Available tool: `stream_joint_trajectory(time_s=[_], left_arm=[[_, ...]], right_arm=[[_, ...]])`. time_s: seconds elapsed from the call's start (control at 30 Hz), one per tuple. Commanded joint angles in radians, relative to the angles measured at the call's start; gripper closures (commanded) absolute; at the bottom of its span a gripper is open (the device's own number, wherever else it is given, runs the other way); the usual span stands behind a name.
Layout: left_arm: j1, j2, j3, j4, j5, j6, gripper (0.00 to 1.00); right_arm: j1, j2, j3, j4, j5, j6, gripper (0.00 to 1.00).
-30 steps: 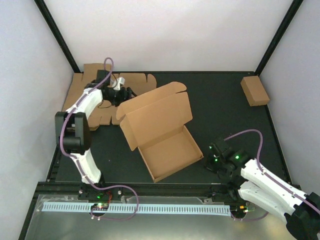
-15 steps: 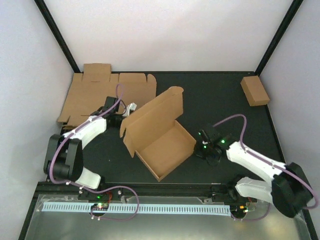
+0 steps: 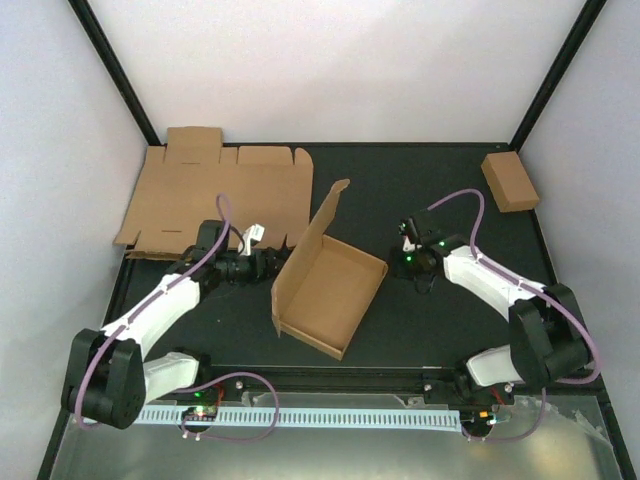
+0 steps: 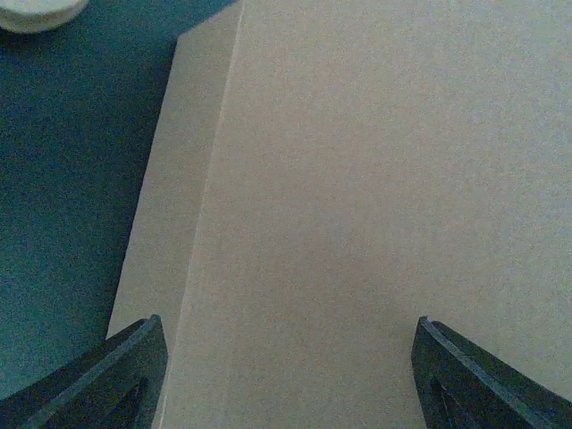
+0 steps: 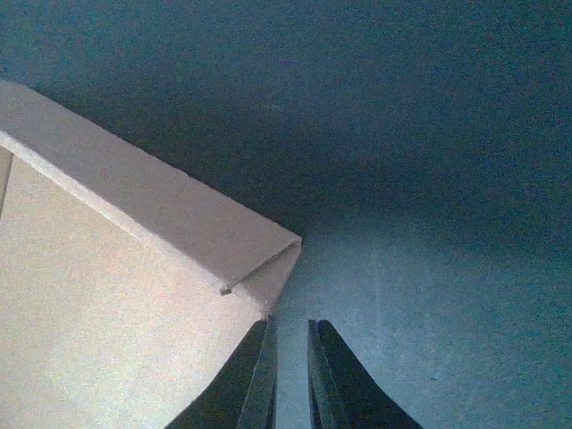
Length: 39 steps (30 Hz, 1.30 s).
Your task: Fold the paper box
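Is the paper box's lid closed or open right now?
Open: the paper box shows its empty tray, and its lid stands up from the far left edge.

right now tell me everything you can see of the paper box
The paper box is plain brown corrugated cardboard, a shallow rectangular tray with low walls, empty inside. Its hinged lid stands raised along the tray's left side, with a flap at its far end. It sits skewed near the middle of the dark table. The left gripper, open, is close against the lid's outer face; the right gripper, nearly closed, is just off the tray's right corner, not touching.
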Motion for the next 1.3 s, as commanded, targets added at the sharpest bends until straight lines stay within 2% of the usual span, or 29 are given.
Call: stream_joint_trajectory(time_s=[0.0,0.17,0.3,0.43,0.57,0.77,1.0,1.27], left_arm=[[-0.001,-0.007,0.012,0.076,-0.071,-0.034,0.22],[0.025,0.1,0.169,-0.062,-0.239,0.076,0.22],[0.025,0.211,0.26,-0.082,-0.351,0.113,0.22],[-0.017,0.327,0.333,-0.074,-0.326,0.115,0.3],[-0.097,0.38,0.378,-0.074,-0.354,0.111,0.31],[-0.159,0.443,0.38,-0.033,-0.339,0.078,0.34],[-0.165,0.506,0.379,0.021,-0.252,0.065,0.41],[-0.165,0.542,0.38,0.044,-0.204,0.063,0.41]], right_arm=[[-0.015,-0.017,0.037,-0.049,0.077,-0.071,0.87],[-0.016,-0.054,0.009,-0.075,0.124,-0.021,0.89],[-0.016,-0.018,0.001,-0.089,0.132,0.036,0.93],[-0.007,0.016,-0.01,-0.054,0.104,0.07,0.96],[0.026,0.061,0.015,-0.038,0.097,0.1,0.98],[0.075,0.129,0.08,-0.013,0.094,0.13,0.98],[0.087,0.182,0.127,0.022,0.077,0.068,0.98],[0.087,0.196,0.123,0.057,0.049,0.002,0.99]])
